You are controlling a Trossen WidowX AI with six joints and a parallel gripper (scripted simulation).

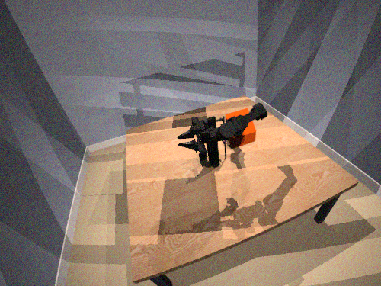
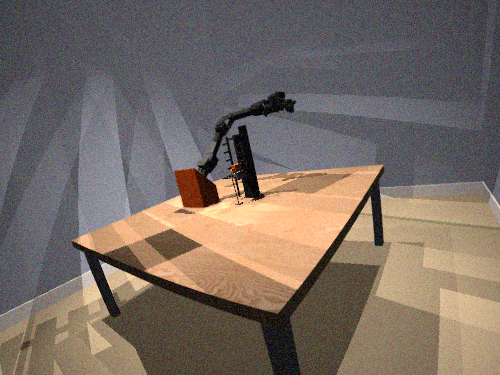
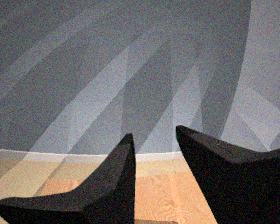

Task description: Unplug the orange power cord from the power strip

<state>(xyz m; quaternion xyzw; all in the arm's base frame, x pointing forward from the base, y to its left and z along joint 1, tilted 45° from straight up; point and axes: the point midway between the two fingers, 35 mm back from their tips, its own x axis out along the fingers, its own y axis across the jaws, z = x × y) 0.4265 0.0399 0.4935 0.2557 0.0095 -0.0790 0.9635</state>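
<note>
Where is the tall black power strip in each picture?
Top: the power strip stands upright near the table's middle, below the gripper.
Exterior: it stands right of the orange box, under the raised arm.
Wrist: not in view; only the two fingers, wall and table show.
Shared landmark: the orange box beside the strip, in both wide views.

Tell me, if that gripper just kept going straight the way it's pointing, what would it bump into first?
Probably nothing on the table. The gripper is held high above the upright power strip, pointing out over the table's far edge. The wrist view shows only the wall ahead, though depth is hard to judge.
</note>
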